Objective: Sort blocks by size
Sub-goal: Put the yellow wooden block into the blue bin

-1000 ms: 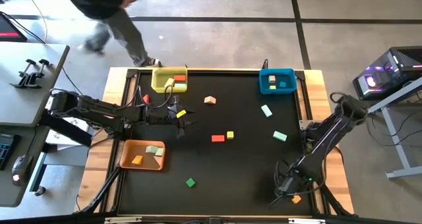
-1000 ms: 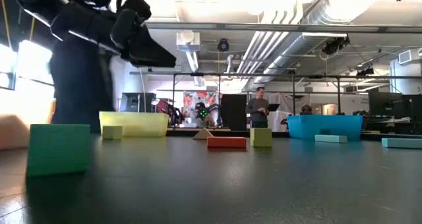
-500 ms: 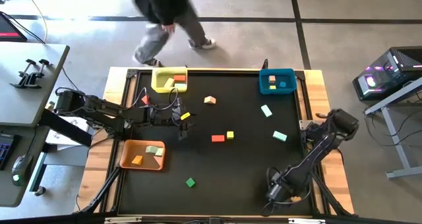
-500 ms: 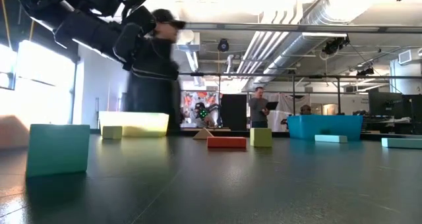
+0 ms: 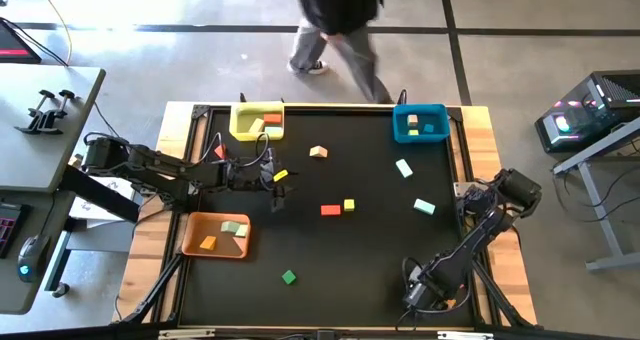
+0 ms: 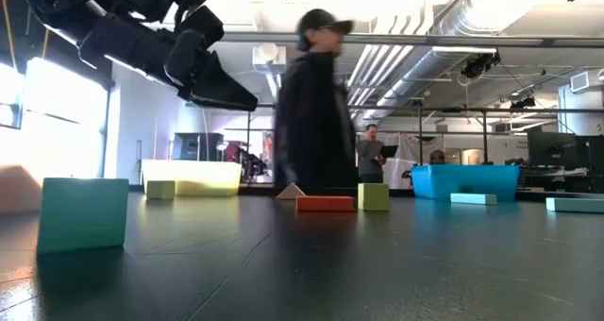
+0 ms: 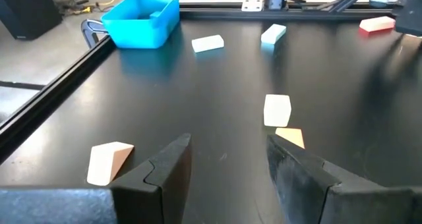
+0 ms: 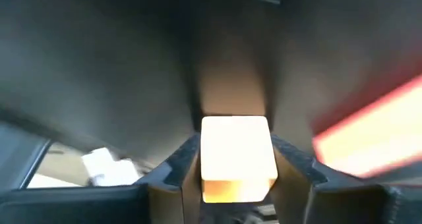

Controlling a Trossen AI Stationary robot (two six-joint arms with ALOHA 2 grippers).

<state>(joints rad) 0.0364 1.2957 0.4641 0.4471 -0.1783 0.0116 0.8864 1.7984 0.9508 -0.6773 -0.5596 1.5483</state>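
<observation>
An orange block (image 8: 237,148) fills the middle of the right wrist view, and my right gripper (image 8: 234,168) is shut on it. From above, that gripper (image 5: 424,298) sits low at the table's near right corner and covers the block. My left gripper (image 5: 277,183) hangs open above the table's left middle with nothing between its fingers (image 7: 165,168). Loose on the table lie a green block (image 5: 289,277), a red block (image 5: 330,210), a yellow block (image 5: 348,206), a tan wedge (image 5: 318,152) and two mint blocks (image 5: 404,167) (image 5: 424,207). My right gripper pinches the orange block by two opposite side faces (image 8: 206,151), one finger on each. The fingers slant down onto it from above. The gripper hides the block's underside, so I cannot tell whether it rests on the table.
A yellow bin (image 5: 240,123) and a blue bin (image 5: 420,110) stand at the far edge, and an orange bin (image 5: 193,236) at the near left, each holding blocks. A person (image 5: 340,20) walks past beyond the far edge. The table's near middle is bare apart from the green block.
My right gripper has sunk toward the near right corner and rolled, coming down over the orange block that showed beside it. My left gripper has edged slightly toward the right. The person has walked from left to right behind the table.
</observation>
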